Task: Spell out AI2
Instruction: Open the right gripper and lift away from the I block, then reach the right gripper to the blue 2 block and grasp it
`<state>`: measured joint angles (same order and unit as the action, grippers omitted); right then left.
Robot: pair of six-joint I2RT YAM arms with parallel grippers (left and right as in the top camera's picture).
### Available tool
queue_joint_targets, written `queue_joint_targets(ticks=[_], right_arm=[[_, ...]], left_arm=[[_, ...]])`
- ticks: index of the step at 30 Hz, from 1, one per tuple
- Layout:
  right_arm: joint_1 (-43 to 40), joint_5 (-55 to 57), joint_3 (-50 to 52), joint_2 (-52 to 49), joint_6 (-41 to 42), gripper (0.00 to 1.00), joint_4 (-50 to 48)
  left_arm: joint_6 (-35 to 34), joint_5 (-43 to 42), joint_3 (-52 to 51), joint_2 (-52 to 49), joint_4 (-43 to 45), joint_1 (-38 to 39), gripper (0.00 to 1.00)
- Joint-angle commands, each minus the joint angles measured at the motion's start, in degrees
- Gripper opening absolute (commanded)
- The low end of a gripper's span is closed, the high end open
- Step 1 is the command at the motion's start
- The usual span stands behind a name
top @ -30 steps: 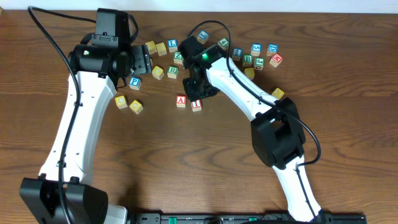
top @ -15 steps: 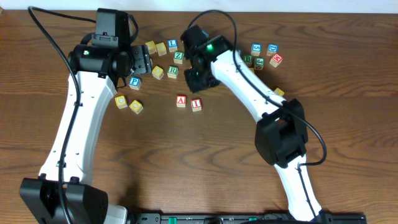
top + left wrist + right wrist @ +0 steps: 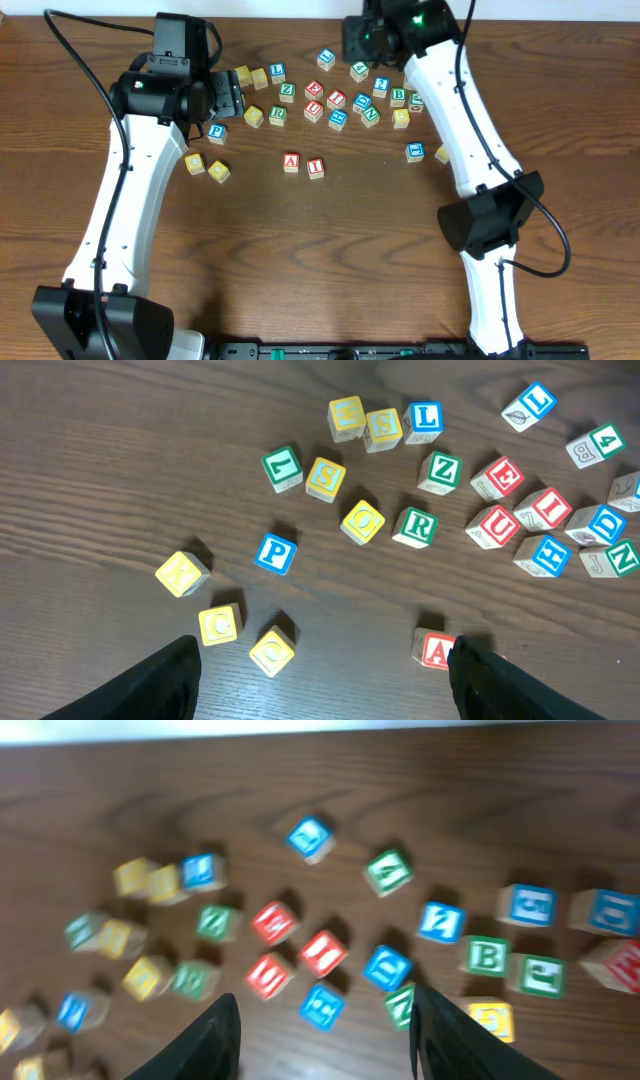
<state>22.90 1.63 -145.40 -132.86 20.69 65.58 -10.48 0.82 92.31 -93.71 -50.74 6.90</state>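
A red A block point(image 3: 291, 162) and a red I block point(image 3: 316, 167) sit side by side in the middle of the wooden table. The A also shows in the left wrist view point(image 3: 437, 650). A blue block that looks like a 2 point(image 3: 381, 86) lies in the scattered cluster at the back. My left gripper point(image 3: 229, 98) is open and empty, hovering over the left blocks, and it also shows in the left wrist view point(image 3: 320, 665). My right gripper point(image 3: 360, 38) is open and empty, high near the far edge, above the cluster in the right wrist view point(image 3: 325, 1042).
Several letter blocks are scattered across the back of the table, such as a green Z point(image 3: 287, 90), a green R point(image 3: 277, 115), a blue P point(image 3: 216, 131) and a green B point(image 3: 398, 96). Yellow blocks point(image 3: 218, 171) lie at the left. A blue block point(image 3: 415, 152) sits at the right.
My right arm has lifted away from the A and I blocks and swung up and right to the far edge, uncovering the back cluster. The left arm has not moved.
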Motion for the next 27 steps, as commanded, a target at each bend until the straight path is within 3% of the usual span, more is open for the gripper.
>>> queue_joint_targets(ticks=[1, 10, 27], right_arm=[[-2.3, 3.2, -0.1, -3.9, 2.8, 0.48, -0.7], [-4.5, 4.2, -0.1, -9.9, 6.5, 0.42, -2.8], [-4.5, 9.2, 0.1, -18.1, 8.2, 0.41, -5.4]], left_arm=[[0.1, 1.0, -0.4, -0.6, 0.0, -0.1, 0.78], [0.1, 1.0, -0.4, -0.6, 0.0, -0.1, 0.78], [0.1, 1.0, -0.4, -0.6, 0.0, -0.1, 0.78]])
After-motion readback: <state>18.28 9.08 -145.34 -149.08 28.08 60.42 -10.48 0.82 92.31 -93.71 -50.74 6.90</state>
